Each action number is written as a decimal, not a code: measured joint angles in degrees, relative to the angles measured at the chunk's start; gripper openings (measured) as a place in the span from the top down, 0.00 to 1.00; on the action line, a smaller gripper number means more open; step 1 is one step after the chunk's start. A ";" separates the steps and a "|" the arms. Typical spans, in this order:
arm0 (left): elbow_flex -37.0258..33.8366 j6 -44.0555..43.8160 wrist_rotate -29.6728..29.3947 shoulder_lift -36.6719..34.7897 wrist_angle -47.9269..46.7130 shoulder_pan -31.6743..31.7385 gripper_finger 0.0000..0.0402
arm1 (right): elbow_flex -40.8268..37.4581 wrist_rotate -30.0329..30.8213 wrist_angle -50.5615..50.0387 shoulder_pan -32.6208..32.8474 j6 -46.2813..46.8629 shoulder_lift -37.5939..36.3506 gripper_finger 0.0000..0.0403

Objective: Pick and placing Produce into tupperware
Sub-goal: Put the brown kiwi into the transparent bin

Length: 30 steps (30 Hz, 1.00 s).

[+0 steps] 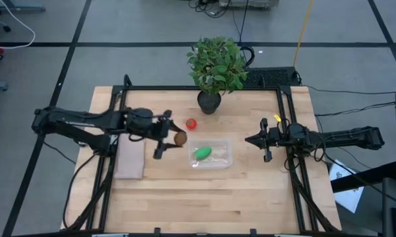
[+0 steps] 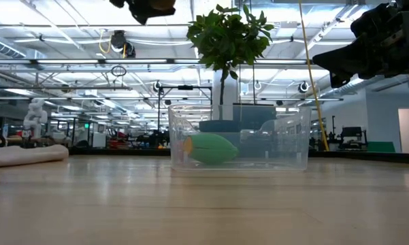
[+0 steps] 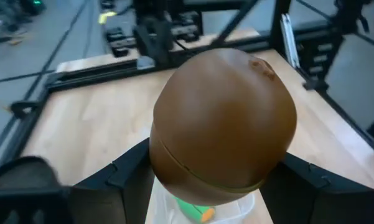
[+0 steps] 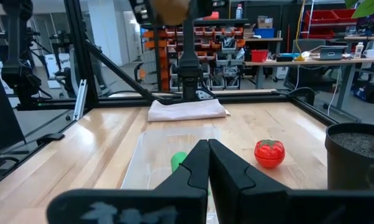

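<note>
My left gripper (image 1: 173, 139) holds the brown kiwi (image 1: 179, 139), high above the table just left of the clear tupperware (image 1: 211, 153). From table height part of my left gripper shows at the picture's top. The green oblong piece (image 1: 203, 153) lies inside the tupperware (image 2: 238, 139) on its floor. The red tomato (image 1: 191, 123) sits on the wood beyond the tupperware's far left corner. My right gripper (image 1: 249, 139) hovers shut to the tupperware's right, pointing at it, touching nothing. My left gripper pinches the kiwi (image 3: 224, 124) between its two fingers (image 3: 127, 171), one on each side of its lower half. The kiwi is lifted clear of the table, with the green piece (image 3: 190, 208) and the tupperware (image 3: 243, 208) showing below it.
A leafy potted plant (image 1: 214, 66) stands at the far edge behind the tomato. A pale folded slab (image 1: 130, 160) lies on the table's left under my left arm. Black frame rails (image 1: 286, 131) run along both sides. Bare wood stretches toward the near edge.
</note>
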 joint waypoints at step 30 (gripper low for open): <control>-15.57 -6.69 4.20 -10.67 17.31 3.80 0.40 | 0.01 0.00 0.27 -0.01 -0.02 0.02 1.00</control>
